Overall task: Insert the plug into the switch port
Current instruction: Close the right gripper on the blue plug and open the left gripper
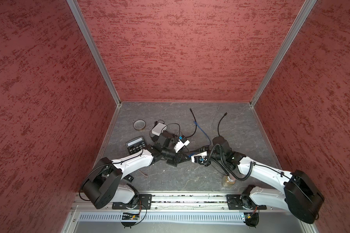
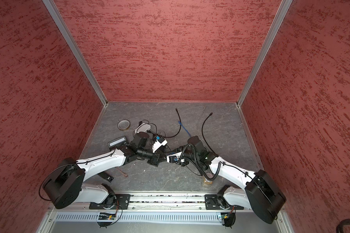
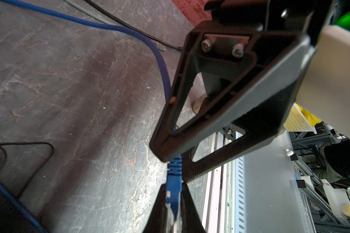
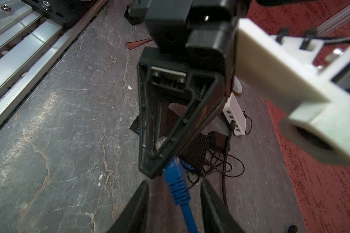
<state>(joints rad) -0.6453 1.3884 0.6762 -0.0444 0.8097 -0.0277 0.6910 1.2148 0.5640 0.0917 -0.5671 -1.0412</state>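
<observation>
Right wrist view is where the hazard is best read: the blue plug (image 4: 173, 171) is pinched at its front end by the shut left gripper (image 3: 173, 187), while the right gripper (image 4: 175, 181) stands partly open astride the ribbed boot (image 4: 179, 189), with a gap left on each side. A slip is judged likely if the left jaws are let go before the right ones are seated; the plug would then be dropped to the table (image 4: 59, 121) or twisted aside by the stiff blue cable (image 4: 188, 217). If the boot is gripped too far back, the tip would be left free to sag, and a port of the white switch (image 1: 159, 129) could be missed. The plug appears to be held above the table between the two grippers at mid-table, well apart from that switch, which lies further back on the left with one black lead (image 4: 229, 133) already plugged in.
</observation>
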